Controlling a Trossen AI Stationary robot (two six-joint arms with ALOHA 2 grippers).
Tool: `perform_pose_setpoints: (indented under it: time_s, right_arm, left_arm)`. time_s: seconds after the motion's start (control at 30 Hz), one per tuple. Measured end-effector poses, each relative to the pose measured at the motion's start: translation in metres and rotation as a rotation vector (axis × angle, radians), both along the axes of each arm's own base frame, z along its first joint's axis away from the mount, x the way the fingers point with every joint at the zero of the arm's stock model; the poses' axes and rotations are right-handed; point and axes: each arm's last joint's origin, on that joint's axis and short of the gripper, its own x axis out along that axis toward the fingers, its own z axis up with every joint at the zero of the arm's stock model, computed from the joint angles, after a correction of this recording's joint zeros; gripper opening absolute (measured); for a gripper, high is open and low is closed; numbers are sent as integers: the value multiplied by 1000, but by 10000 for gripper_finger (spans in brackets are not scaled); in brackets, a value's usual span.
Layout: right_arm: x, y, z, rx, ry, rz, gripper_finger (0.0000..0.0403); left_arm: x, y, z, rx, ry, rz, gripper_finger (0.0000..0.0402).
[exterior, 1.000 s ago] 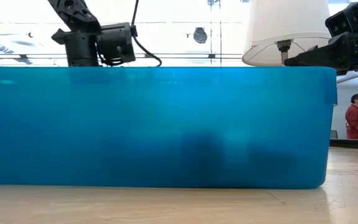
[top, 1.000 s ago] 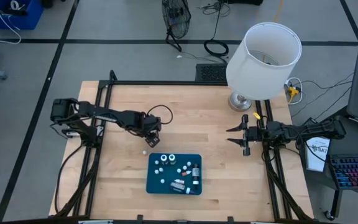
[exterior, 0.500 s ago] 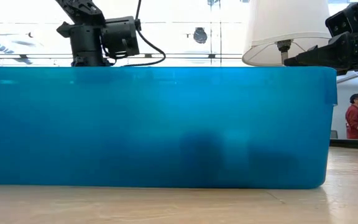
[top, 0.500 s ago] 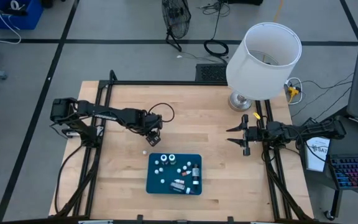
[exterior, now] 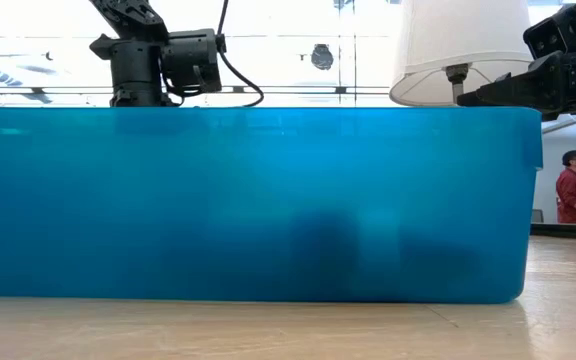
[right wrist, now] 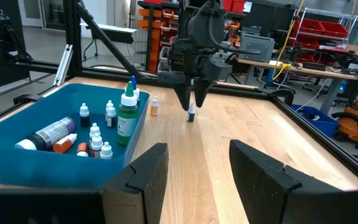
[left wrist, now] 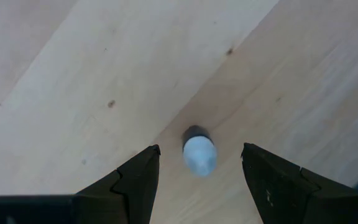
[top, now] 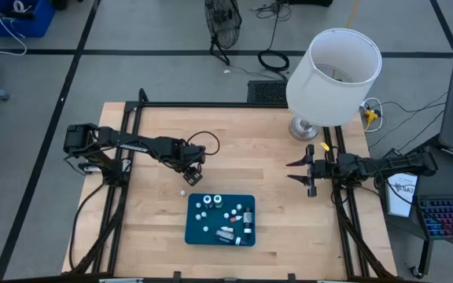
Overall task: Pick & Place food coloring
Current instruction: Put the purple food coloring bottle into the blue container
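Since a second ago my left claw has edged right, now spread open straddling one stray bottle left-centre on the worktop, poised to grip; right claw waits open.

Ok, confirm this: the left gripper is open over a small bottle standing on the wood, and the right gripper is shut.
Not quite: the right gripper is open, as the right wrist view shows. The left gripper is indeed open over the small bottle on the table.
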Motion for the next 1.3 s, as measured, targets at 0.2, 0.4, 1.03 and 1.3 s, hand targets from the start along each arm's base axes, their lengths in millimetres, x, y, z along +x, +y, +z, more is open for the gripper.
perform_pose_setpoints:
  time_s: [0.2,0.4,1.03,1.3]
  right_arm:
    - [0,0,0,0,0,-1,161]
    - [0,0,0,0,0,0,162]
    - [0,0,0,0,0,0,162]
    - [0,0,0,0,0,-1,161]
  left_arm:
    - [0,0,0,4,-1,1,230]
    - [0,0,0,4,-1,3,229]
    - [1,0,0,-5,-10,1,89]
    - [1,0,1,1,-10,-30,47]
